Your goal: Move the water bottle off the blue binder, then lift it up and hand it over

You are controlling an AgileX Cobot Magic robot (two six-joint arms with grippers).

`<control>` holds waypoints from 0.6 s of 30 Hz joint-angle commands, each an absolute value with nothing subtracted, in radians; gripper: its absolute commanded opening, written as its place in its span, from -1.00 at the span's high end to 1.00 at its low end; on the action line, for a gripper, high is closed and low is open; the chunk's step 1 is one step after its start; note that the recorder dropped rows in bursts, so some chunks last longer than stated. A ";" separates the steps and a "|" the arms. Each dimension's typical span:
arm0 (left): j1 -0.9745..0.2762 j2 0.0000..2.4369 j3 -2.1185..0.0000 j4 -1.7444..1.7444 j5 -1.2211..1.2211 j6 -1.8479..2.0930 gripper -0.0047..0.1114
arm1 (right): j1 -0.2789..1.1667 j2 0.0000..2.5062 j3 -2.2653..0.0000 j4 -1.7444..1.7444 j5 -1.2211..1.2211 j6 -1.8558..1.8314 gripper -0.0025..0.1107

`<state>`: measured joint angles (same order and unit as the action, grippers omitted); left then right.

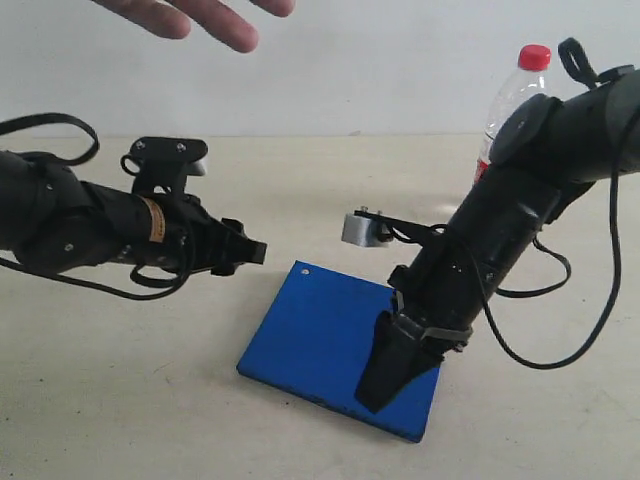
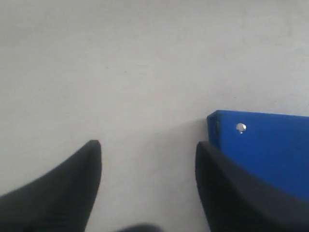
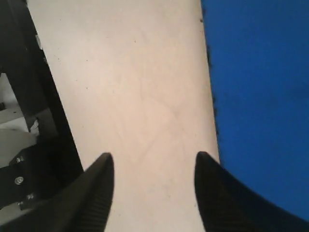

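Water bottle [image 1: 512, 100] is standing upright on the table [image 1: 120, 400], well behind the blue binder [image 1: 320, 340], partly hidden by the right arm. Right gripper [image 1: 372, 398], empty with jaws parted, is hovering beside the binder's edge; left gripper [image 1: 255, 252] is hovering spread beside its far corner. A person's hand [image 1: 190, 15] is hanging open overhead.

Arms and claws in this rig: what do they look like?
Both arms are matte black and tubular, with loose black cables looping outside. The left arm has a tan band near its wrist; the right arm carries a small silver block. The left claw and right claw each have two tapered black fingers.
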<state>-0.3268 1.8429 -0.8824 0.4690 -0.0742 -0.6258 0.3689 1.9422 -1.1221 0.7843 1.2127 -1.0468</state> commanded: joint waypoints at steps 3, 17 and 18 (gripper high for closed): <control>-0.357 1.709 -0.765 0.374 0.040 -0.737 -0.01 | 0.369 1.937 -1.231 0.754 1.040 -1.035 -0.07; -0.524 1.684 -0.512 0.334 -0.420 -0.996 -0.01 | 0.367 2.014 -1.292 0.476 0.660 -0.880 -0.07; -0.533 1.684 -0.512 0.350 -0.423 -0.996 -0.01 | 0.360 2.026 -1.292 0.470 0.640 -0.863 -0.07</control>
